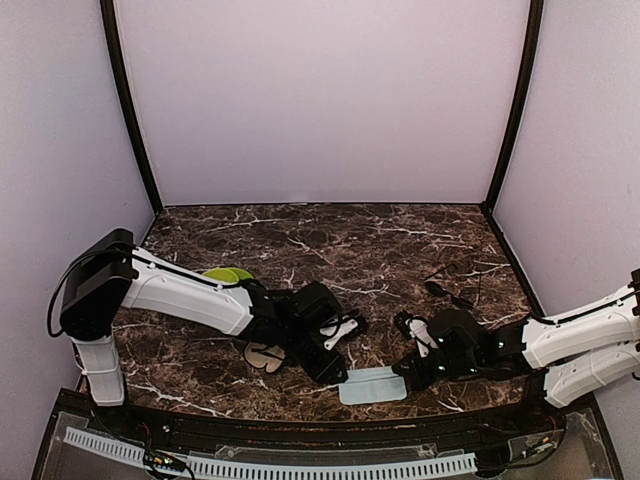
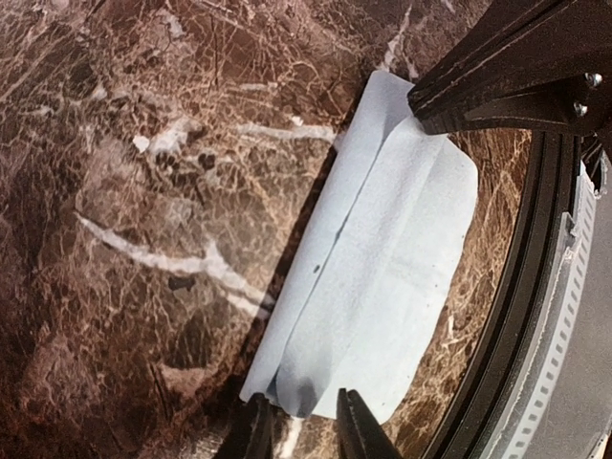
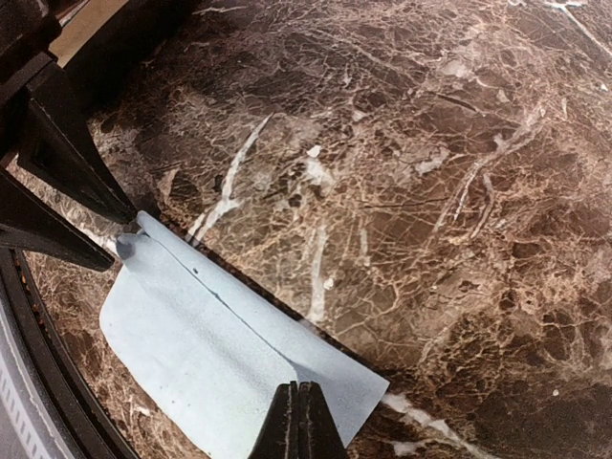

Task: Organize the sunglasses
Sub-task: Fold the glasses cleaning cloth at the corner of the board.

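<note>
A folded light blue cloth (image 1: 372,385) lies near the table's front edge between both grippers. My left gripper (image 2: 304,430) is open, its fingertips standing either side of the raised fold at the cloth's (image 2: 382,258) near end. My right gripper (image 3: 298,421) is shut on the opposite edge of the cloth (image 3: 201,344), lifting a small ridge. One pair of sunglasses (image 1: 265,356) lies beneath the left arm. A second thin-framed pair of sunglasses (image 1: 452,290) rests behind the right arm. Neither pair shows in the wrist views.
A green object (image 1: 228,274) sits partly hidden behind the left arm. The black raised rim (image 2: 521,316) of the table runs just beyond the cloth. Purple walls enclose the marble table (image 1: 330,240) on three sides.
</note>
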Controlling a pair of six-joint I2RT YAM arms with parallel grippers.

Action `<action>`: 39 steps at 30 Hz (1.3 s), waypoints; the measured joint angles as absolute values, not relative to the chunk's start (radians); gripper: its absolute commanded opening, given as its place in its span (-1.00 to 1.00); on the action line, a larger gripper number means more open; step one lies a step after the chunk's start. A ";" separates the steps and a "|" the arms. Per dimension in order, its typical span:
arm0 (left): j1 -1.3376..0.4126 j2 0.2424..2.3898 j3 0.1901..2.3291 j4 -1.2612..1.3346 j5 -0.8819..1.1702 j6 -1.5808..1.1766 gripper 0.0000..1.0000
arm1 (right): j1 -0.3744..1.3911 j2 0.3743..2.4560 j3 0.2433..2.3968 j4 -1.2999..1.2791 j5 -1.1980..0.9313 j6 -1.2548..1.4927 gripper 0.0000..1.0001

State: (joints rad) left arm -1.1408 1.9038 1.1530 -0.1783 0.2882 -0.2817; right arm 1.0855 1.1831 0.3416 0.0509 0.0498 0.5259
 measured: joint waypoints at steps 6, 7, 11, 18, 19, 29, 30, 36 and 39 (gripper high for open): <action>-1.141 1.915 1.161 -0.177 0.300 -0.284 -0.56 | 1.085 1.183 0.342 0.051 0.050 0.526 -1.00; -1.141 1.918 1.161 -0.177 0.300 -0.285 -0.56 | 1.085 1.183 0.342 0.051 0.050 0.526 -1.00; -1.140 1.926 1.161 -0.177 0.301 -0.285 -0.62 | 1.085 1.183 0.342 0.051 0.050 0.526 -1.00; -1.141 1.930 1.163 -0.177 0.307 -0.285 -0.73 | 1.085 1.183 0.342 0.051 0.051 0.527 -1.00; -1.141 1.930 1.163 -0.176 0.307 -0.285 -0.74 | 1.085 1.183 0.342 0.051 0.051 0.529 -1.00; -1.141 1.930 1.165 -0.177 0.311 -0.284 -0.91 | 1.086 1.183 0.341 0.051 0.050 0.530 -1.00; -1.141 1.930 1.166 -0.178 0.312 -0.284 -0.93 | 1.085 1.183 0.341 0.051 0.050 0.530 -1.00; -1.141 1.930 1.177 -0.177 0.316 -0.284 -1.00 | 1.085 1.181 0.340 0.046 0.049 0.531 -1.00; -1.142 1.930 1.177 -0.177 0.316 -0.284 -1.00 | 1.086 1.172 0.340 0.043 0.049 0.534 -1.00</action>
State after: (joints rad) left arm -1.1419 1.9305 1.1770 -0.1772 0.3164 -0.2840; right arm 1.0859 1.1717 0.3405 0.0425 0.0486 0.5339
